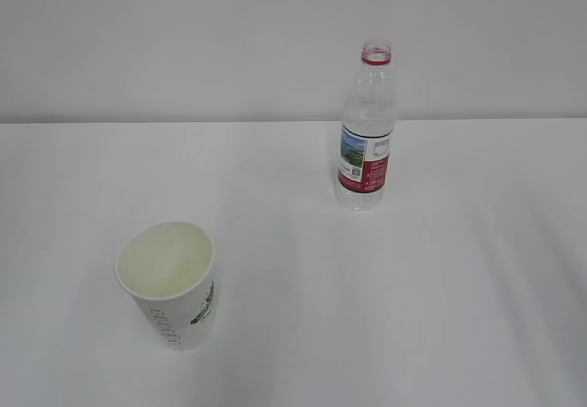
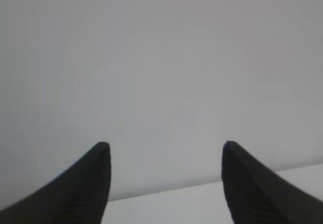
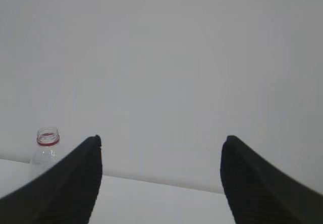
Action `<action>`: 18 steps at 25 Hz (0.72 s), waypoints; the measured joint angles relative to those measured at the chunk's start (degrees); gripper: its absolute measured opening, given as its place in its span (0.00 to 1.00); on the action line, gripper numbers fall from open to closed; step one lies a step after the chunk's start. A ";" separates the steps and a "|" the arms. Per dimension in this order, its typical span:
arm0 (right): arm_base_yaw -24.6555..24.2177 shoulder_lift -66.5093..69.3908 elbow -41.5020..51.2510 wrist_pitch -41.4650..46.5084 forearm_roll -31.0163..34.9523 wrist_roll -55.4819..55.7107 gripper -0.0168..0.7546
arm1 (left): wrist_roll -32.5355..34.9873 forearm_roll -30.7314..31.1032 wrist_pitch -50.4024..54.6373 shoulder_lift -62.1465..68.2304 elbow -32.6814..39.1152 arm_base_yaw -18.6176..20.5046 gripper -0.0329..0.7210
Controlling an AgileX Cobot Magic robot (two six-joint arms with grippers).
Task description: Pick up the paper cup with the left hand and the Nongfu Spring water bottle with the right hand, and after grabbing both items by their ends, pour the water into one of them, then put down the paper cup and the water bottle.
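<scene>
A white paper cup point(image 1: 170, 285) with a green leaf logo stands upright on the white table point(image 1: 440, 279) at the front left, its pale inside showing no liquid. The clear Nongfu Spring water bottle point(image 1: 367, 132) stands upright farther back and right of centre, uncapped, with a red neck ring. Neither arm shows in the exterior view. In the left wrist view my left gripper point(image 2: 165, 144) is open and holds nothing, facing the wall. My right gripper point(image 3: 161, 138) is open too, with the bottle's neck point(image 3: 47, 143) far off beyond its left finger. Water in the bottle cannot be made out.
A plain grey wall point(image 1: 183, 40) rises behind the table's far edge. Bare white tabletop lies between the cup and the bottle and along the right side.
</scene>
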 joint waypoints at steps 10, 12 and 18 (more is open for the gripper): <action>0.00 15.12 0.00 -18.25 -1.18 0.00 0.74 | 0.00 0.13 -18.95 14.40 0.00 0.00 0.70; 0.00 17.91 0.00 -21.94 -1.18 0.00 0.74 | 0.00 0.13 -22.98 17.77 0.00 0.00 0.70; 0.00 26.41 0.00 -30.62 -1.37 0.00 0.74 | 0.00 0.13 -32.33 26.39 0.00 0.00 0.69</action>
